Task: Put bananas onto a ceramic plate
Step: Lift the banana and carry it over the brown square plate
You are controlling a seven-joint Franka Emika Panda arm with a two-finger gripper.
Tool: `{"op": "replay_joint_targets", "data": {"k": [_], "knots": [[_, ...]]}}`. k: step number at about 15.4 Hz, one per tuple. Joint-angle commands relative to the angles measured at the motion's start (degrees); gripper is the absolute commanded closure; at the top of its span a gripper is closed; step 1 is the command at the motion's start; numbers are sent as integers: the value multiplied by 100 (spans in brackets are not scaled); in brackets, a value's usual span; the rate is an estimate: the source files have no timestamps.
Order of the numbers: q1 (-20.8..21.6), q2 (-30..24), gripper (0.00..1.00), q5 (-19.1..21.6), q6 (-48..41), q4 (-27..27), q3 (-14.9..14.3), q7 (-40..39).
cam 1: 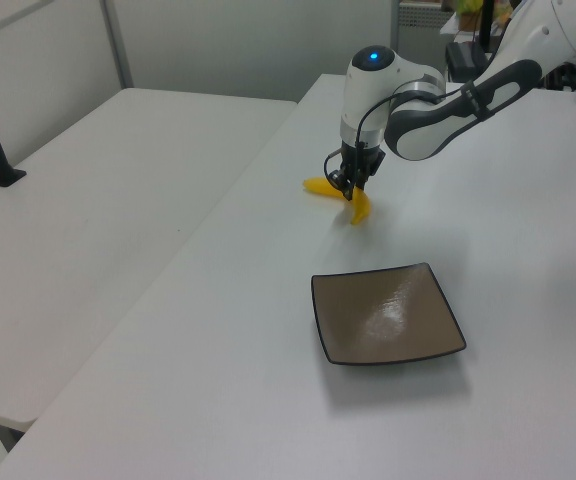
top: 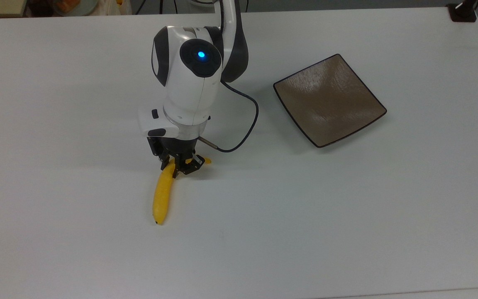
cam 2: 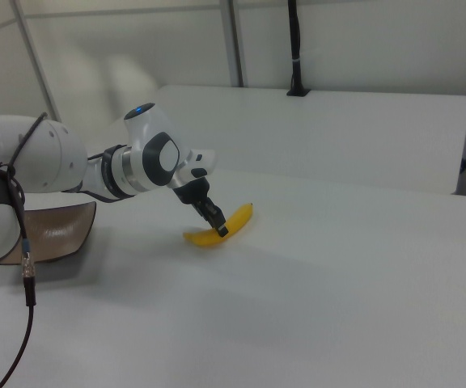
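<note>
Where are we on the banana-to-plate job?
Done: the end effector has reached the banana and is shut on its stem half. In hand: the grasp only; the banana looks to be down on the white table, no clear lift yet. Left: lift, carry toward the top view's right, and set it on the square brown ceramic plate, which has nothing on it.

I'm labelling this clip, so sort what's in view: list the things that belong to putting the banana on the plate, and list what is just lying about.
Part of the job:
- banana, on the table
- square brown ceramic plate, bare
- gripper, shut on the banana near its stem end

Just lying about:
- black post base at the table's far corner
- white table
</note>
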Motion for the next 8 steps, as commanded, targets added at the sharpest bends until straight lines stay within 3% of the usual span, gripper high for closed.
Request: {"op": "replay_joint_targets", "data": {"k": [1, 8], "knots": [[-5, -56, 84, -84, 80, 64, 2, -80], [-5, -854, 83, 205, -17, -304, 222, -492]]}}
